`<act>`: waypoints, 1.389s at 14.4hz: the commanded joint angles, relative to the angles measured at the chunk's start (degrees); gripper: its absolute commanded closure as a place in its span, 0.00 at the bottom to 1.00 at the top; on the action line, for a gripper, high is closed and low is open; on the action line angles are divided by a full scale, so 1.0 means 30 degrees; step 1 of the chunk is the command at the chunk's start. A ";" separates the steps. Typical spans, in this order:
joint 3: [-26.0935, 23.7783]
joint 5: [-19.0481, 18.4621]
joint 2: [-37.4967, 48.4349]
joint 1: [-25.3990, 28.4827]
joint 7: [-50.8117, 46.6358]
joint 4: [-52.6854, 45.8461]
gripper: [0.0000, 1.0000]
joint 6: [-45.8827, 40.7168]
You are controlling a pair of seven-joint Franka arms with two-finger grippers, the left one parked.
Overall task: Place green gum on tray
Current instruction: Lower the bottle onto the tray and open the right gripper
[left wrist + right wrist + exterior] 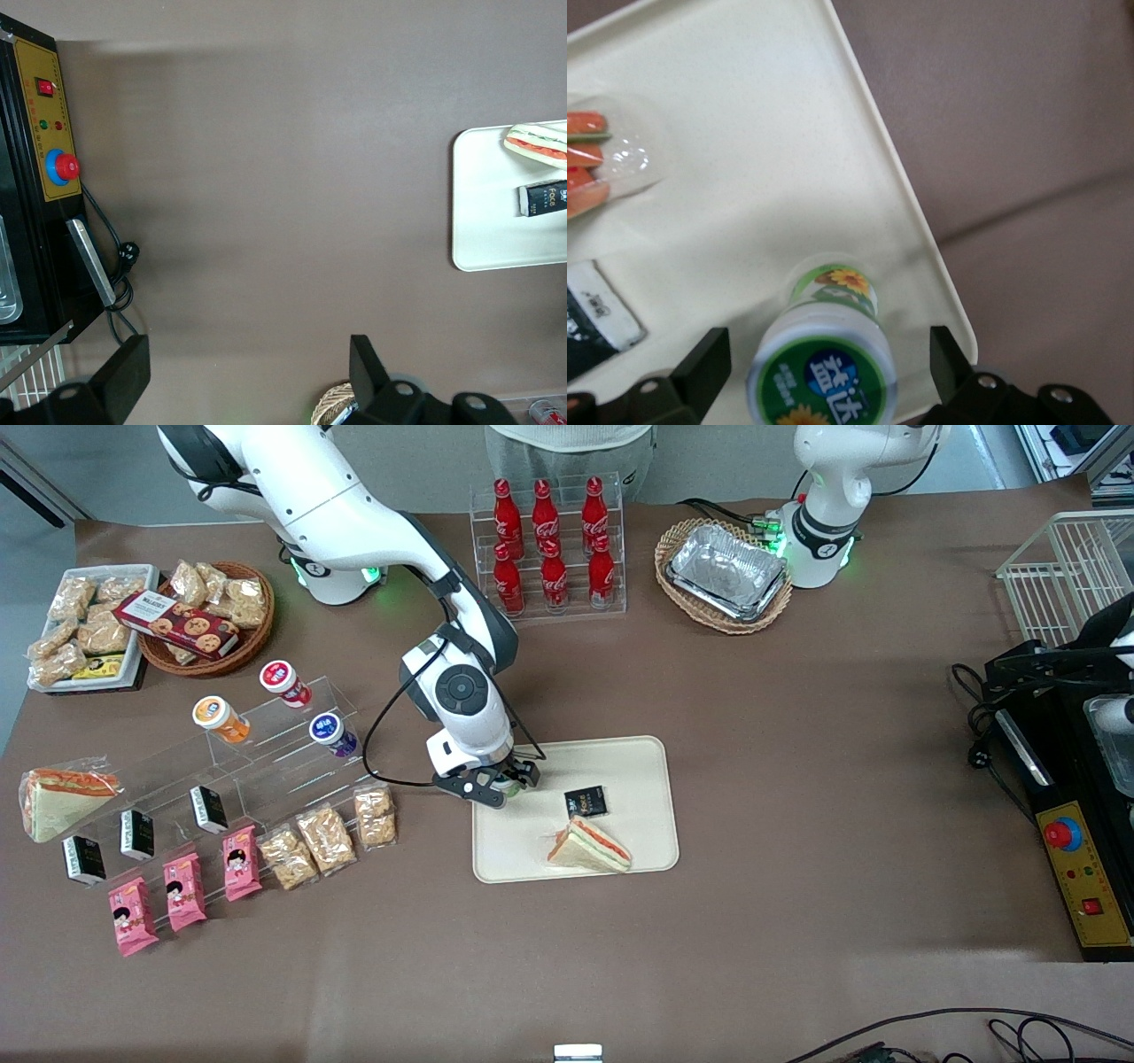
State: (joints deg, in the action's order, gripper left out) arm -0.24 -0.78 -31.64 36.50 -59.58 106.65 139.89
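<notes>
White glossy arm (354, 522) w/ black joints, round grey cap, black cable — black gripper (501, 784).

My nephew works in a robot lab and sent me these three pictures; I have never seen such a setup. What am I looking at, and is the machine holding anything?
It is a table with two white robot arms; only one is working. The wide picture looks at them from the front. The other two come from cameras on the arms' wrists.

The working arm's gripper is low over a corner of the cream tray. Its wrist camera shows the green gum jar standing on the tray between the black fingers, which are spread wide and not touching it, so nothing is held.

Also on the tray are a wrapped sandwich and a small black packet. Toward the working arm's end of the table is a clear stepped stand with other jars and snack packs; farther from the front camera stand red cola bottles.
</notes>
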 commanded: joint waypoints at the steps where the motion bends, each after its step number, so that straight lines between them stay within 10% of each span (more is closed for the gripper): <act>1: -0.0007 -0.0153 0.1429 -0.0445 0.1368 -0.0508 0.00 -0.2554; 10: 0.0052 0.2718 0.5969 -0.1850 0.6200 -0.7129 0.00 -1.5914; 16: 0.0111 0.2545 1.0071 -0.4308 1.0594 -0.5613 0.00 -1.6982; 20: -0.0007 0.2485 1.1014 -0.9019 1.7324 -0.4935 0.00 -1.7331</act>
State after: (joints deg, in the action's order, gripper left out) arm 0.29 5.81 -1.32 18.68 -20.26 88.73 88.43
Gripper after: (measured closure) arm 0.000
